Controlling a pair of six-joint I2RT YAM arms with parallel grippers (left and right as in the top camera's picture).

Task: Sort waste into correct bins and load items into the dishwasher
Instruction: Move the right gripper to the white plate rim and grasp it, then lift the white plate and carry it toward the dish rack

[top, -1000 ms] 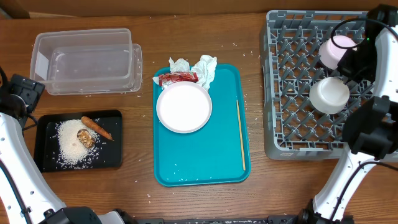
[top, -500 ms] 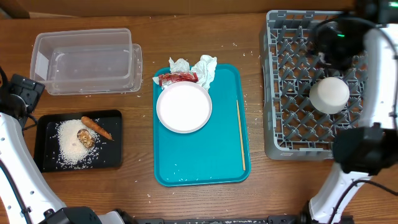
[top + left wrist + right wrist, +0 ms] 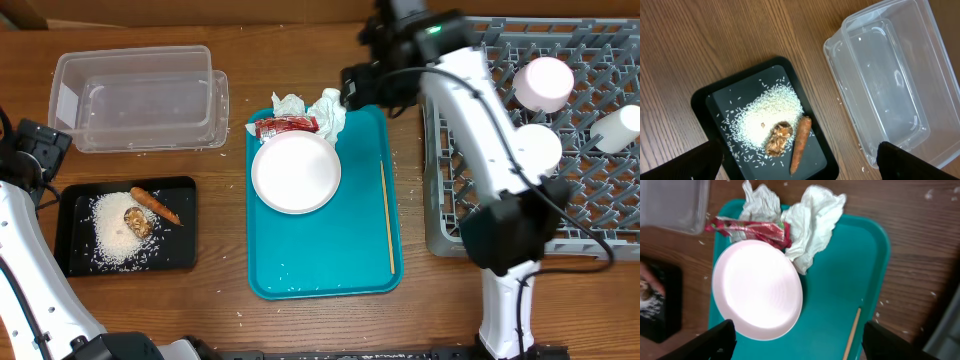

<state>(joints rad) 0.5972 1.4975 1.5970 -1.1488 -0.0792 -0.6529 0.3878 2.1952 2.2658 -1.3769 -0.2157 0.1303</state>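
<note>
On the teal tray lie a white plate, crumpled napkins, a red wrapper and a chopstick. My right gripper hangs open and empty above the tray's far right corner. The grey dish rack holds two bowls and a cup. The black tray carries rice, a brown lump and a carrot. My left gripper is open above it.
The clear tub stands behind the black tray and holds nothing. The teal tray lies in the middle of the wooden table. Rice grains are scattered on the wood around the trays. My right arm reaches across the rack's left edge.
My right gripper has come away from the rack, opened, and swung left to above the teal tray's far corner. The left arm has not moved.
</note>
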